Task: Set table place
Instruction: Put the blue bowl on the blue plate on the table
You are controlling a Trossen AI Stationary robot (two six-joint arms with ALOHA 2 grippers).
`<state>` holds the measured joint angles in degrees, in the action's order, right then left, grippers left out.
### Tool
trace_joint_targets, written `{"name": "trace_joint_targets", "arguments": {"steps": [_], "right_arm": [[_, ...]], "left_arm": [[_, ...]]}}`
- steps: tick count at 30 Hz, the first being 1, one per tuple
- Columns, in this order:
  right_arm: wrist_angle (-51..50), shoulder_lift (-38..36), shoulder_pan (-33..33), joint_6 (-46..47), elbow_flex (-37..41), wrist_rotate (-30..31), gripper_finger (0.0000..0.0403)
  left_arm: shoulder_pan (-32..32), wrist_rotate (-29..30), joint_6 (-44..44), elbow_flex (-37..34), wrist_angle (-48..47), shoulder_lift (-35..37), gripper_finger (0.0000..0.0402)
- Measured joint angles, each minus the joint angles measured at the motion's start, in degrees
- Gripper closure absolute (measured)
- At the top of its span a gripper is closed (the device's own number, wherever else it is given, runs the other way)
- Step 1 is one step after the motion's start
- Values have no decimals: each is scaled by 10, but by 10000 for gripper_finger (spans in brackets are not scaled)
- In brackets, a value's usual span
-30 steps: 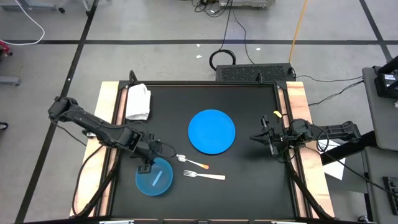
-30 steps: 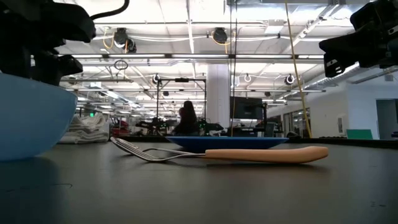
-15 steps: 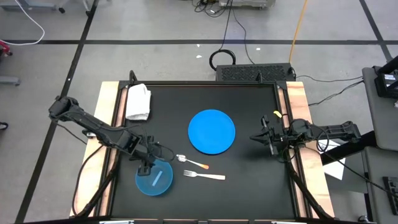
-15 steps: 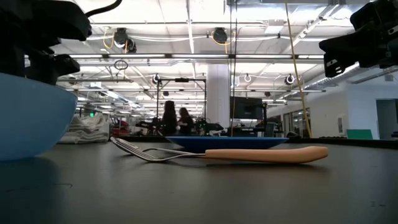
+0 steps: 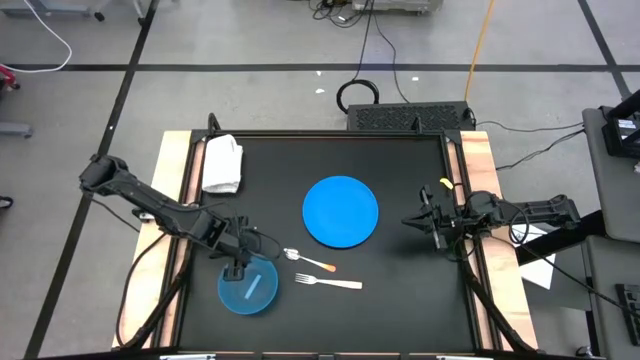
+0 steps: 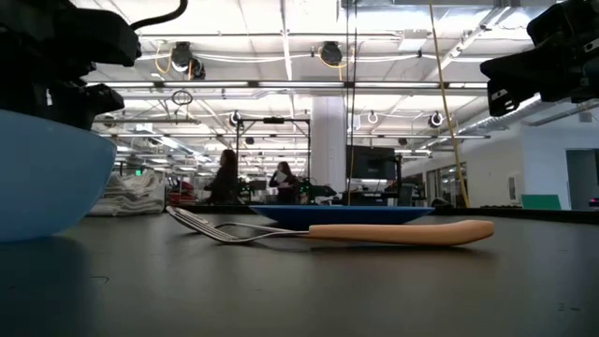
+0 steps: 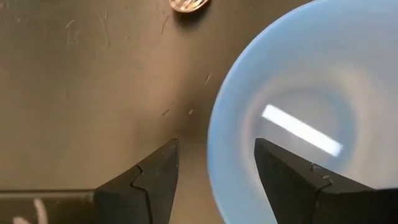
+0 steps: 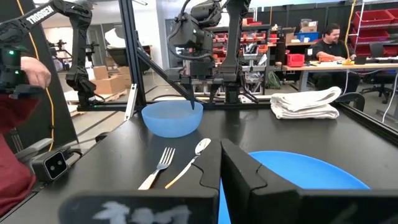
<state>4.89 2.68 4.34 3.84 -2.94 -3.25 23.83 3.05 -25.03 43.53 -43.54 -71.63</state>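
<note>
A light blue bowl (image 5: 248,285) stands on its base near the front left of the black table (image 5: 400,290). My left gripper (image 5: 237,268) hangs open over the bowl's far rim (image 7: 214,124) and points down. One finger (image 7: 158,174) stands outside the rim and the other (image 7: 286,174) over the inside; no touch shows. A blue plate (image 5: 341,211) lies flat at the table's middle. A spoon (image 5: 308,260) and a fork (image 5: 328,283) lie between bowl and plate. My right gripper (image 5: 407,221) waits shut and level at the right edge.
A folded white cloth (image 5: 222,163) lies at the far left corner, beside the wooden strip. Bare black tabletop stretches along the far side and the front right. In the low view, people move in the room beyond the table.
</note>
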Motion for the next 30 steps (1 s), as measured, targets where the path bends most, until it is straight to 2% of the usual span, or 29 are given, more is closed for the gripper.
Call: {"name": "trace_joint_targets", "arguments": {"steps": [13,23,26,30], "right_arm": [[-4,0,0,0,0,0,403],[-4,0,0,0,0,0,403],[-4,0,0,0,0,0,403],[-4,0,0,0,0,0,403]], "left_arm": [[-2,1,22,0,3,-83,188],[-2,1,24,0,3,-97,189],[-4,0,32,0,3,-97,203],[-13,0,38,0,3,-97,244]]}}
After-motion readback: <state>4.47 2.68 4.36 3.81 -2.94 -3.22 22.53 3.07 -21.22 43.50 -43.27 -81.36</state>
